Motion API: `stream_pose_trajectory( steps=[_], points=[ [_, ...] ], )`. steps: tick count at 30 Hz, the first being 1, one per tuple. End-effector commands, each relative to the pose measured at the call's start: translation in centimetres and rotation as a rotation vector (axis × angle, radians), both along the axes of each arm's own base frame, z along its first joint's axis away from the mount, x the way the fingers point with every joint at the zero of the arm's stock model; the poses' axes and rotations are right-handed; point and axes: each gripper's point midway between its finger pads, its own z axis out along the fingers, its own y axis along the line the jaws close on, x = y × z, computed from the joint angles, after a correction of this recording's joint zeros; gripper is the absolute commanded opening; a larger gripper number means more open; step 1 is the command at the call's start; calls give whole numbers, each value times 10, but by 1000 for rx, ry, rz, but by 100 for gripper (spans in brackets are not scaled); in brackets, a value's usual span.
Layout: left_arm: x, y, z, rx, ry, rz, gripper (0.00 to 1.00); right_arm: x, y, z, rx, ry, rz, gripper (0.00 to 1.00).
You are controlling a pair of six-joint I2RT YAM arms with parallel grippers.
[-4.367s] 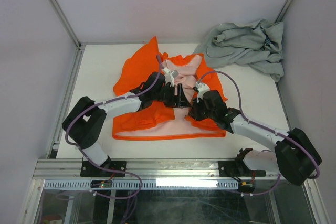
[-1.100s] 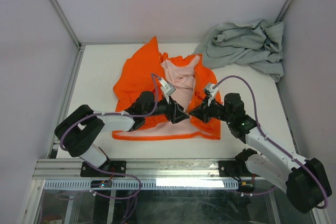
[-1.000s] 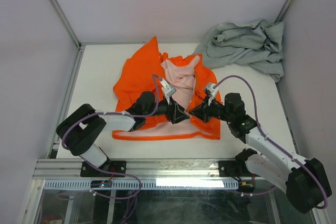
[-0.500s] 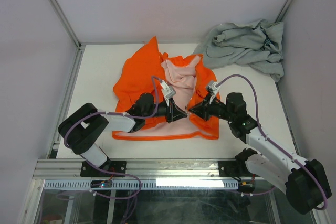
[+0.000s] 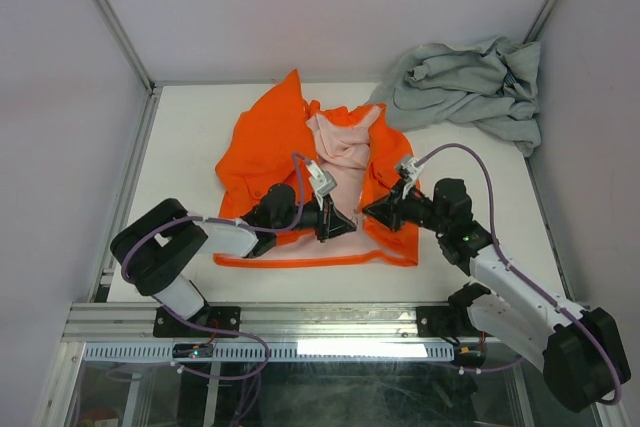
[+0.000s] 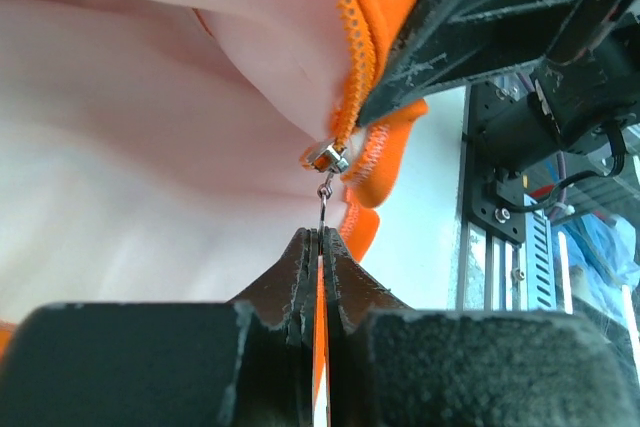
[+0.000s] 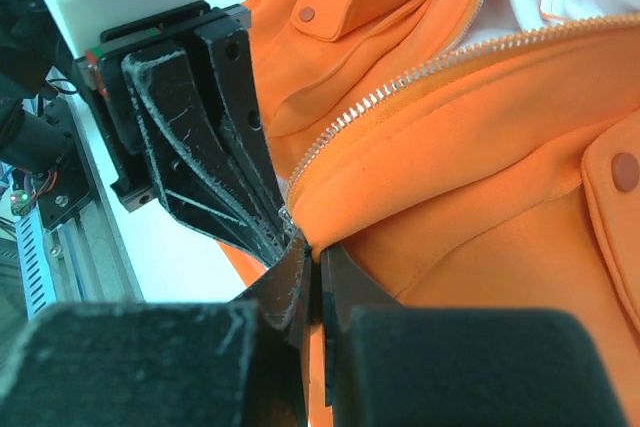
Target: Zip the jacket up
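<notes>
The orange jacket [image 5: 262, 142] lies open on the white table, its pale pink lining [image 5: 343, 150] showing in the middle. At the lower front opening my left gripper [image 5: 349, 224] is shut on the zipper pull [image 6: 323, 203], which hangs from the metal slider [image 6: 327, 157] at the bottom of the orange zipper teeth [image 6: 352, 67]. Tip to tip with it, my right gripper [image 5: 366, 212] is shut on the jacket's orange front edge [image 7: 400, 197], just below the silver zipper teeth [image 7: 385, 95]. In the right wrist view the left gripper's black fingers [image 7: 215, 162] sit right beside my right gripper [image 7: 313, 247].
A crumpled light grey garment [image 5: 467, 84] lies at the back right corner. Pale walls close in the table on three sides. The metal frame rail [image 5: 330, 319] runs along the near edge by the arm bases.
The left gripper has shut on the zipper pull. Its tip has drifted slightly toward the near edge, with the jacket's lower front drawn along.
</notes>
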Motion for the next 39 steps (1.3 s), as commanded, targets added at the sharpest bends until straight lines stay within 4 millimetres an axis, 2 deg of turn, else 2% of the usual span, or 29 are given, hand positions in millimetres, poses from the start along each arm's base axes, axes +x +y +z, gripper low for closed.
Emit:
stream_pose_trajectory(
  steps=[1, 6, 8, 9, 14, 21, 24, 26, 32, 39],
  points=[
    [-19, 9, -20, 63, 40, 5, 0, 13, 0, 42, 94, -137, -24, 0],
    [-1, 22, -10, 101, 104, 180, 1, 12, 0, 30, 79, -111, -7, 0],
    [9, 31, 1, 135, 124, 269, 11, 11, -1, 24, 72, -103, -10, 0],
    [15, 36, 3, 159, 138, 317, 20, 11, -2, 21, 68, -101, -13, 0],
    [37, 71, -6, 333, 316, 621, 38, 13, -7, 11, 48, -90, -49, 0],
    [36, 89, -8, 451, 455, 760, 59, 15, -13, 1, 43, -77, -101, 0],
    [37, 89, -10, 524, 492, 787, 60, 16, -15, -2, 46, -74, -120, 0],
    [37, 91, -24, 607, 516, 808, 60, 16, -16, -2, 55, -70, -130, 0],
    [49, 82, -39, 755, 522, 866, 57, 13, -19, 1, 76, -74, -146, 0],
    [63, 87, -59, 927, 491, 951, 56, 9, -17, 0, 84, -54, -127, 0]
  ],
)
